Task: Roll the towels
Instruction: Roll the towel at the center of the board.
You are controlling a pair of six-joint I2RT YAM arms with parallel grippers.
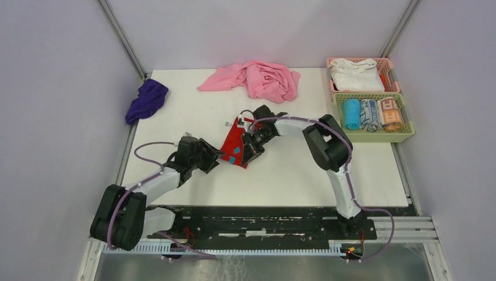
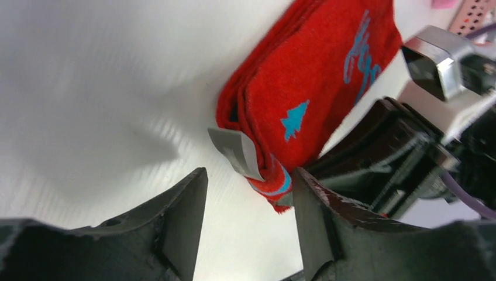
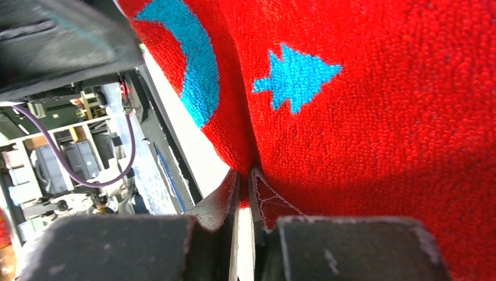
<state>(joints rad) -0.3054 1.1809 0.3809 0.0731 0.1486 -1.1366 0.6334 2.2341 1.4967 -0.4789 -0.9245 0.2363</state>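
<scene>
Squarely in the middle of the white table [image 1: 281, 175] lay the red towel [image 1: 235, 146], folded over. Its tagged near corner poked between the fingers of the left gripper [image 2: 250, 174], which stood open on either side of it without clamping it. The right gripper [image 3: 244, 175] had its jaws all but shut, pinching a fold at the towel's other side, and the purple towel [image 1: 146, 99] sat crumpled well apart at the table's far left edge.
</scene>
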